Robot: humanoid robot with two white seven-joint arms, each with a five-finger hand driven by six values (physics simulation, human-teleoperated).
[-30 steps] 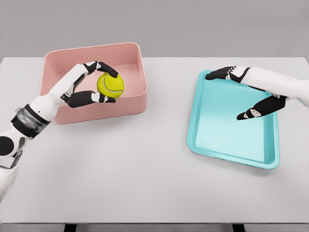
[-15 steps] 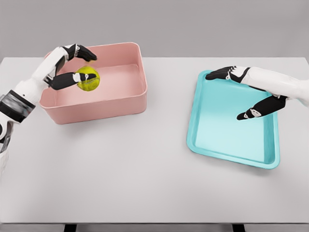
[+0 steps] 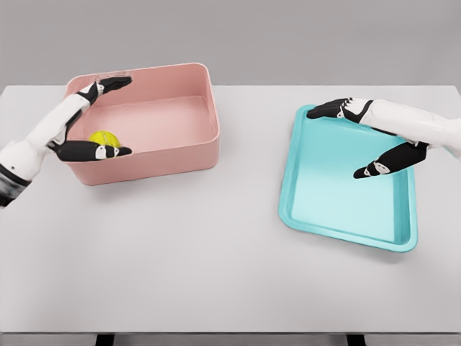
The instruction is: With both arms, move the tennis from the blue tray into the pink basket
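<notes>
Tennis ball (image 3: 103, 136): yellow-green, down inside the pink basket (image 3: 180, 155), at its left end, close to the near wall. Only the upper part visible; lower part hidden by the near wall and by a black finger of the left hand (image 3: 81, 121) crossing in front. Whether touching the basket floor or that finger, impossible to tell.

Left hand: over the basket's left end, fingers spread wide apart, clamped on nothing. One finger (image 3: 109, 83) stretched along the far rim, another low along the near wall just in front of the ball. White forearm running off toward the lower left, cut by the picture's edge.

Pink basket: on the left half of the white desk (image 3: 216, 259), open-topped, far left corner partly covered by the hand.

Blue tray (image 3: 328, 216): well apart on the right half, flat on the desk, floor bare. Right hand (image 3: 374, 137) hovering above its far right part, fingers apart and holding nothing; one fingertip (image 3: 324, 112) over the far left corner, another pointing toward the tray's middle. Right arm cut off at the right edge; far right rim of the tray hidden beneath it.

Two dark desk legs barely showing at the bottom edge.
</notes>
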